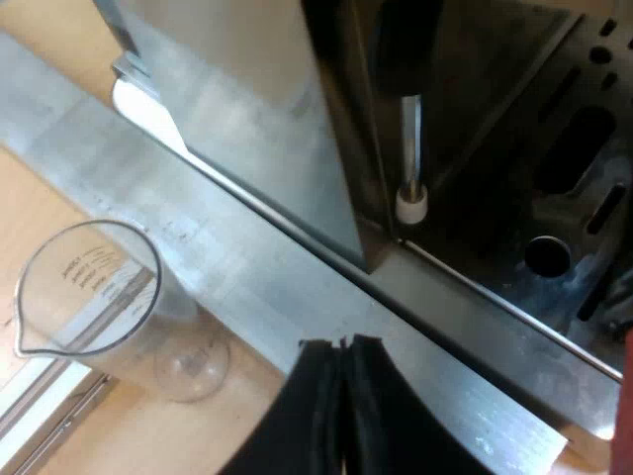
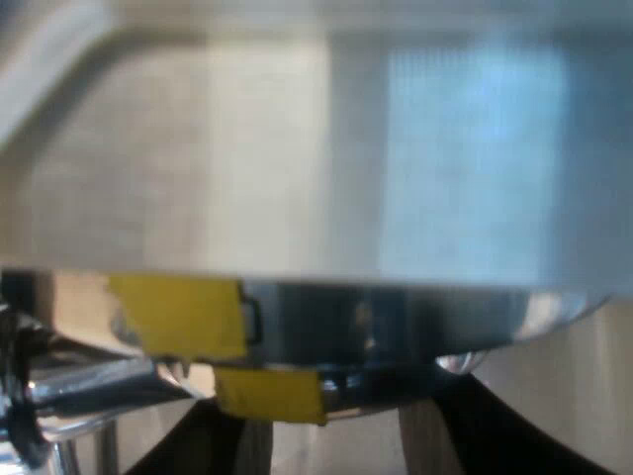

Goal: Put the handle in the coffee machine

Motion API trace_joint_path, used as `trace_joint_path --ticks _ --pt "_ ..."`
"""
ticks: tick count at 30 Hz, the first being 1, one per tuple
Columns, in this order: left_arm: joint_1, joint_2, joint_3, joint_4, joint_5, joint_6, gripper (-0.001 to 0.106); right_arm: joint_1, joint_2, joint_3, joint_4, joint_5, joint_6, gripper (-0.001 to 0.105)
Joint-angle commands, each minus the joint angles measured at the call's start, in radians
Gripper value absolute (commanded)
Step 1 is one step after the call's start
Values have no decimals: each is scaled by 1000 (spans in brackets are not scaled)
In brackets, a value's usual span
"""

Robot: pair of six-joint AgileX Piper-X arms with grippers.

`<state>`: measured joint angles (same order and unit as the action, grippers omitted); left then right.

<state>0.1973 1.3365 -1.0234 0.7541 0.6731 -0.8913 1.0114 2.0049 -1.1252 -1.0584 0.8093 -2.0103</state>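
Note:
My left gripper (image 1: 342, 344) is shut with nothing between its black fingers. It hangs over the steel ledge at the espresso machine's (image 1: 257, 119) base, near the steam wand (image 1: 410, 148) with its white tip. A red strip (image 1: 625, 396), possibly the handle's end, shows beside the drip tray (image 1: 554, 247). My right gripper (image 2: 336, 406) is pressed close under a chrome ring (image 2: 396, 322) marked with yellow tape (image 2: 183, 317), below the machine's steel front (image 2: 316, 148). Its two dark fingers stand apart with pale background between them. I cannot tell whether the ring belongs to the holder or the machine.
An empty measuring glass (image 1: 94, 297) stands on the wooden table (image 1: 40, 208) close to the machine's base and near my left gripper. A bright metal part (image 2: 69, 391) juts out beside the taped ring.

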Motion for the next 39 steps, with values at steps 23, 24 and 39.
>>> trace_joint_path --ticks 23,24,39 --pt "-102 36 -6 72 -94 44 0 1 -23 -14 -67 -7 -33 33" --pt "-110 36 -6 81 -96 44 0 1 -23 -14 -67 -7 -36 33" --pt "-226 3 -6 269 -165 58 0 1 -23 -14 -67 -3 -36 33"
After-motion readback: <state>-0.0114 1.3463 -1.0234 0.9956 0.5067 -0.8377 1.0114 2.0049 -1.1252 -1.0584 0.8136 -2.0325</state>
